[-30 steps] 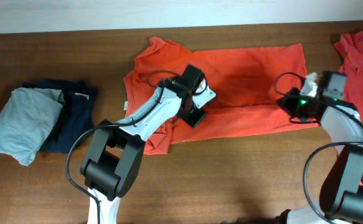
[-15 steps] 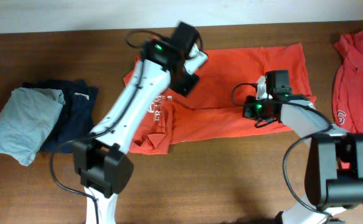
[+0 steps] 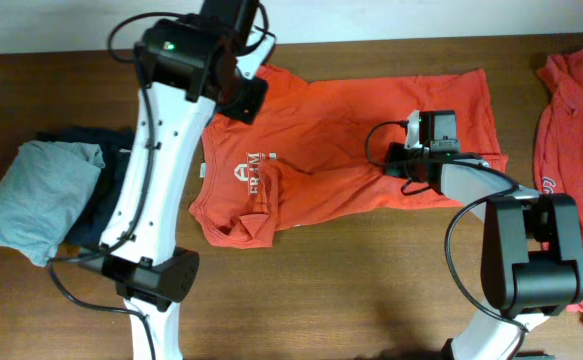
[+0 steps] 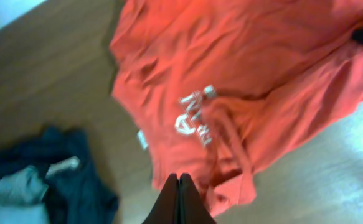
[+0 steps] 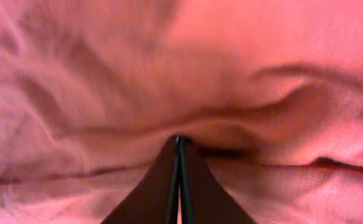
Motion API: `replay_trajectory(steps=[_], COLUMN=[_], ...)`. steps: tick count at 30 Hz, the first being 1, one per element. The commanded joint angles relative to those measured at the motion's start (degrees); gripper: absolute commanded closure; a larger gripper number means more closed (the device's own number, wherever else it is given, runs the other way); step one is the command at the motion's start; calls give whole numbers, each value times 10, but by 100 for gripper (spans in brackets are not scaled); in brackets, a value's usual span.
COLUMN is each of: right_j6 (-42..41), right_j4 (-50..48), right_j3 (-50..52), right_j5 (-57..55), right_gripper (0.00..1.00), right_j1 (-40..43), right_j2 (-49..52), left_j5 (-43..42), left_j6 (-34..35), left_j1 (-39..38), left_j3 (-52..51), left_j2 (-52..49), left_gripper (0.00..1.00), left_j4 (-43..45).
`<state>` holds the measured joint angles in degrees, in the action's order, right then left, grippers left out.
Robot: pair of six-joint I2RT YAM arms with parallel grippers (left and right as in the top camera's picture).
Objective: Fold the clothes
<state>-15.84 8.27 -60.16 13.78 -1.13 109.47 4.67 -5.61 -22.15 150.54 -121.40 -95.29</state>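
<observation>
An orange-red T-shirt [image 3: 371,120] lies spread on the table, its white chest logo [image 3: 254,178] facing up and its lower left sleeve [image 3: 241,228] crumpled. My left gripper [image 3: 243,95] is shut and empty, raised high above the shirt's top left corner. In the left wrist view its tips [image 4: 179,177] hang far above the shirt [image 4: 243,74]. My right gripper [image 3: 408,162] is low on the shirt's right half. In the right wrist view its tips [image 5: 178,139] are shut on a ridge of the red cloth [image 5: 187,68]. A second orange-red shirt [image 3: 571,120] lies bunched at the right edge.
A pale grey folded garment [image 3: 36,195] lies on a dark navy folded garment [image 3: 121,180] at the left. Both also show in the left wrist view, the navy one [image 4: 69,168] lower left. The wooden table [image 3: 371,290] runs along the front.
My left arm rose up and back from the shirt's middle, and the logo it had hidden now shows. My right gripper moved left across the shirt.
</observation>
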Motion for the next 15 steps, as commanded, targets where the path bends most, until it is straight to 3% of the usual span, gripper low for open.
replay_trajectory(steps=[1,10,15], right_j6=[4,5,7], right_j4=[-4,72,156], right_j3=[-19,-43,-53], right_j5=[20,36,36], right_gripper=[96,96,95], right_j1=[-5,23,71], right_j2=[5,-40,-102], left_j5=[42,42,28], left_j6=[47,60,47], left_j1=[13,45,67], left_j3=[21,21,15], left_j2=[3,9,-2], left_gripper=[99,99,92], left_j4=[-14,-14,-13])
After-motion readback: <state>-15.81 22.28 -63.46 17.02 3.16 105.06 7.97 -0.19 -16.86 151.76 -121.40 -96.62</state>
